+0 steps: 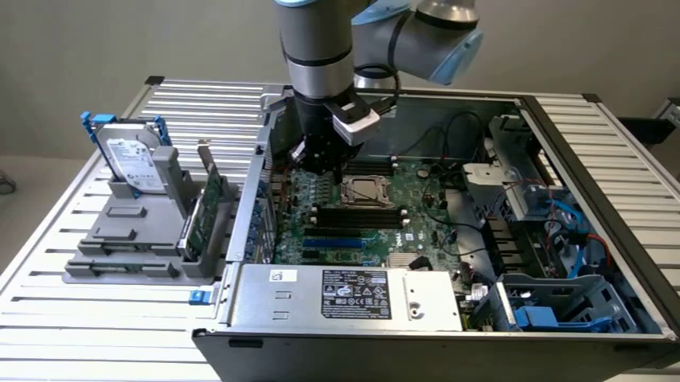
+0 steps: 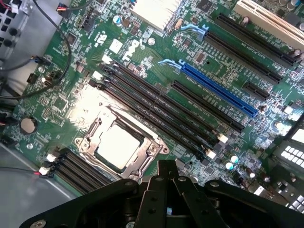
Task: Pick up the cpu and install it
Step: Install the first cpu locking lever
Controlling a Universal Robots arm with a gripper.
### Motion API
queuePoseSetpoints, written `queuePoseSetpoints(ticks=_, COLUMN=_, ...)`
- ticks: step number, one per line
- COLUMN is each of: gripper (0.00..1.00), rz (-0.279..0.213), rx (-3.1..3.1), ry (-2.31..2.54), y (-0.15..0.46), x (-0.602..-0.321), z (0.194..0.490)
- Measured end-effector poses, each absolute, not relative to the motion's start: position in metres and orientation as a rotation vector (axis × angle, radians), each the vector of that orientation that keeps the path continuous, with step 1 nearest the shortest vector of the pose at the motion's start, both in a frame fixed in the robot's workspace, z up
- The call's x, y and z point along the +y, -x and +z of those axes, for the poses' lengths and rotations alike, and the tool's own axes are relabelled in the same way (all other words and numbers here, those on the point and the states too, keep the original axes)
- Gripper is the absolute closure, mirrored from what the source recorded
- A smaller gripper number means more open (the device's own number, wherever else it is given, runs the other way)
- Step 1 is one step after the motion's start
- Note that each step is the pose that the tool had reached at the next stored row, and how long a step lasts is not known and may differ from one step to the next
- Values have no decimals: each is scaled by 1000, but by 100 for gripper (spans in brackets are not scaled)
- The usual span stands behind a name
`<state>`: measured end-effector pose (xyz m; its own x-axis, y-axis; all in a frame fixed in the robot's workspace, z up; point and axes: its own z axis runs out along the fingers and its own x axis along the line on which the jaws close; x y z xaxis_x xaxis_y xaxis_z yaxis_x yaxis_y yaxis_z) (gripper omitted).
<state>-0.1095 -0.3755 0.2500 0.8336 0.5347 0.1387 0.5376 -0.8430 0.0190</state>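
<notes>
The cpu point(image 2: 118, 147), a small silvery-beige square, lies flat inside the metal socket frame point(image 2: 152, 151) on the green motherboard point(image 1: 415, 227). In the exterior view the cpu point(image 1: 367, 191) sits mid-board inside the open computer case. My gripper point(image 1: 318, 165) hangs over the board just to the exterior view's left of the socket. The gripper point(image 2: 166, 167) has its black fingertips pressed together and is shut, with nothing seen between them. The tips sit beside the socket frame's edge, apart from the cpu's top.
Black memory slots point(image 2: 161, 102) and a blue slot point(image 2: 213, 88) run beside the socket. Black cables point(image 2: 47, 61) cross the board. The power supply point(image 1: 351, 294) fills the case front. A grey holder point(image 1: 127, 239) outside the case carries a hard drive point(image 1: 133, 163) and an upright green card point(image 1: 212, 199).
</notes>
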Motion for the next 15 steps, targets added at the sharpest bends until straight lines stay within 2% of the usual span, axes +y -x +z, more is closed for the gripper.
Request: queuePoseSetpoints(ticks=15, gripper=89, rz=-207, rx=-831, ry=3003, y=97, x=-383, z=258)
